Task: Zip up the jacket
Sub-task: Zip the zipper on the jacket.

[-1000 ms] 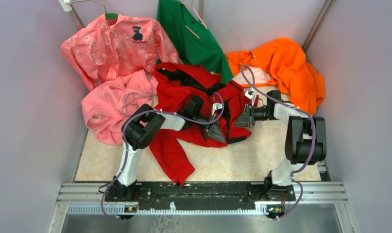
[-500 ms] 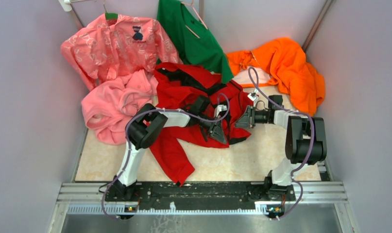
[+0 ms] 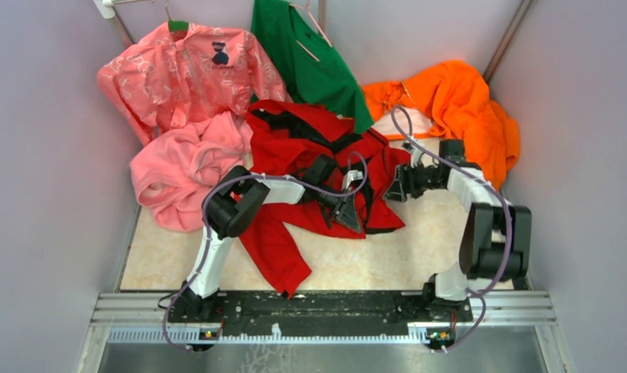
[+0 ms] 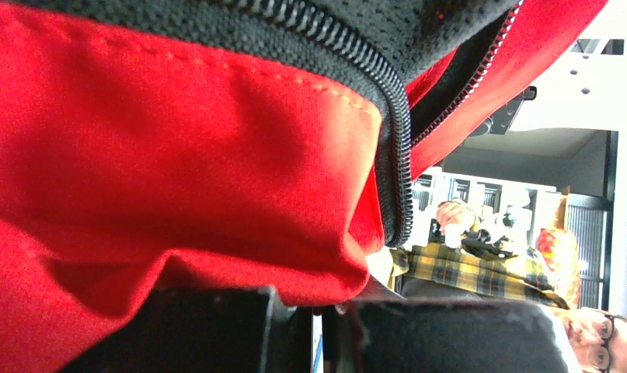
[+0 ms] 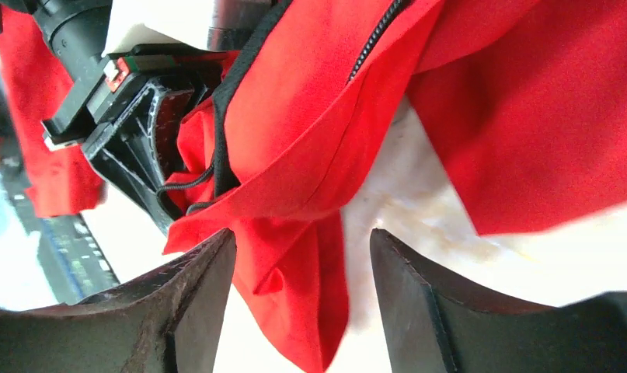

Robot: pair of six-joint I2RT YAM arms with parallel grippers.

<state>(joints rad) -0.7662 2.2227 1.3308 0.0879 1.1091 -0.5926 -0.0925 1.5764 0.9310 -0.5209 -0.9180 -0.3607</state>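
**Top external view:** The red jacket [image 3: 294, 144] lies crumpled in the middle of the beige tabletop [image 3: 403, 260]. Its dark lining is turned up at the far side and one sleeve trails toward the near edge. The left tool [image 3: 349, 216] rests on the jacket's right-hand part. The right tool [image 3: 394, 186] is just beside the jacket's right edge, pointing at it.

Other clothes crowd round. A pink fleece garment [image 3: 178, 175] touches the jacket's left side. A pink patterned shirt [image 3: 178, 74] on a green hanger lies behind that. A green garment [image 3: 310, 58] overlaps the jacket's far edge. An orange garment [image 3: 461, 109] is heaped at the right, behind the right arm. The shirt carries a dark chest emblem [image 3: 221, 54], and any lettering on it is too small to read.

**Left wrist view:** Red cloth fills a little over half of the view. The dark zipper [image 4: 395, 155] runs along the cloth's edge and bends downward. The left tool is clenched, and the jacket's hem bunches right at its closed fingers. Past the cloth, a person in a yellow plaid shirt [image 4: 481, 264] is visible.

**Right wrist view:** The right tool stands released, its two fingers apart and gripping nothing. A fold of the jacket hangs beyond the gap, over the pale tabletop. A black cord [image 5: 187, 183] loops from the fold toward the left tool, which sits at the upper left.
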